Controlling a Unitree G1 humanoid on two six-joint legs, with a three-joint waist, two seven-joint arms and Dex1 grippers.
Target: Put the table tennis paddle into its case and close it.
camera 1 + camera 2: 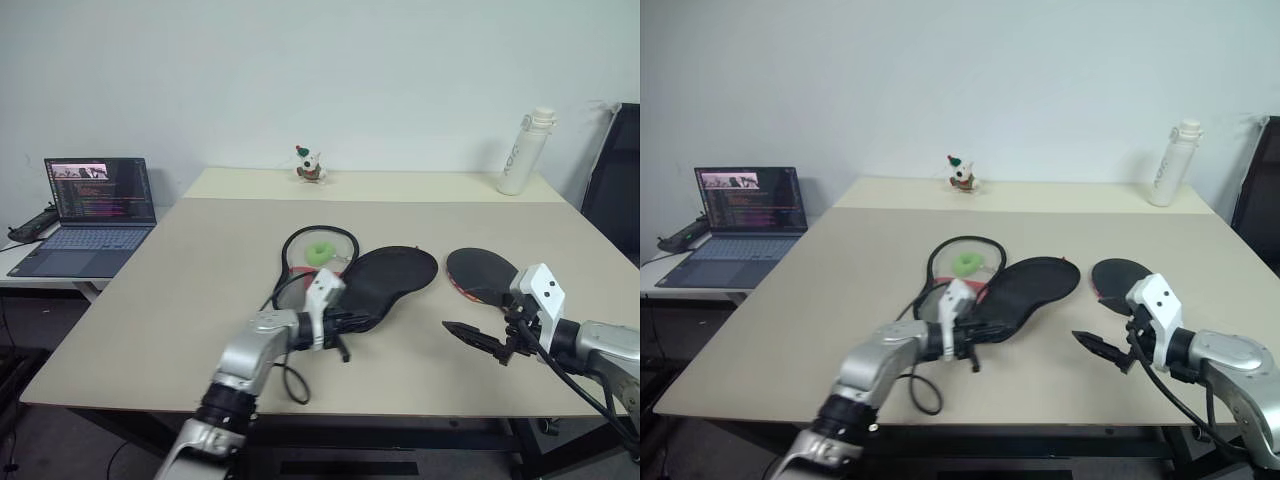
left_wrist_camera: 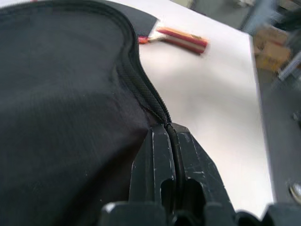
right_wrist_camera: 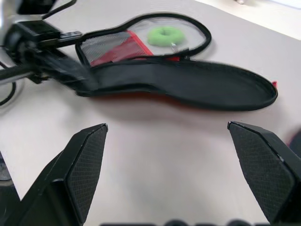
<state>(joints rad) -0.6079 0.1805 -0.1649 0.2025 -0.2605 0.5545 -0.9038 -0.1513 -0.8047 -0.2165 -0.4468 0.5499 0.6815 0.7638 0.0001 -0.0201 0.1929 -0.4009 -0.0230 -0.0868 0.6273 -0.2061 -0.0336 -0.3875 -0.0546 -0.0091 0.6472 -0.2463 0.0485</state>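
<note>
So the case [image 1: 385, 280] is lying unzipped in the middle of the table [image 1: 180, 300], mesh half flopped open on the laptop [image 1: 95, 215] side with a green ring [image 1: 321, 252] seen inside it. The left gripper [image 1: 340, 322] is clamped shut on the zip edge at the narrow handle end of the case, and in the left wrist view black fabric can be seen pinched right between the fingers [image 2: 157, 174]. The paddle [image 1: 482, 275] is resting flat on the table just beside the case, on the side away from the laptop, face black, red-striped handle pointing toward the robot's side. The right gripper [image 1: 480, 343] is held with its jaws spread wide and nothing in them, near the paddle on the robot's side, touching neither it nor the case. Handling-wise, the case looks soft and floppy, so it will probably sag unless it's held by that seam. The paddle should be light and stiff, best grabbed at the wooden handle, since the rubber face is flat on the table and probably hard to pinch.
</note>
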